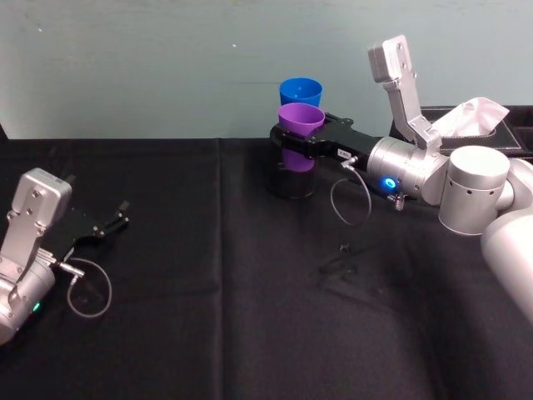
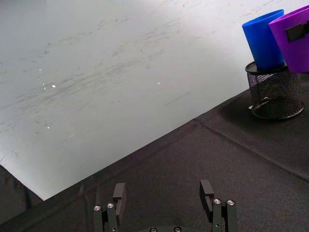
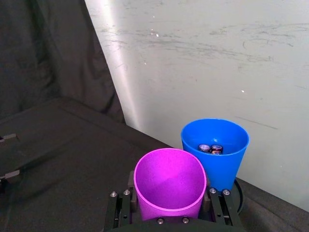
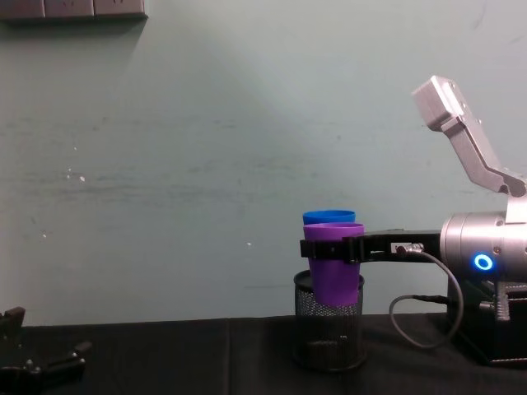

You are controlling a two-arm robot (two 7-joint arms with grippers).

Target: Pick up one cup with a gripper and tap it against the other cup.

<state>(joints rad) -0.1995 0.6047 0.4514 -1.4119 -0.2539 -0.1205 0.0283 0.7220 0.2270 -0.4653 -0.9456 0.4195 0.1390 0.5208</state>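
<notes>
Head view: right tool [image 1: 289, 139] clamps purple cup [image 1: 301, 117] beside blue cup [image 1: 300, 89] on mesh holder [image 1: 293, 182].

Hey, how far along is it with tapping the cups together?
Done: the right claw is shut on the purple cup, holding it off the table. In hand: it hangs right beside the blue cup, which stands on the mesh holder; contact can't be told. To do: the tap itself. The left claw lies open at the table's left.
</notes>
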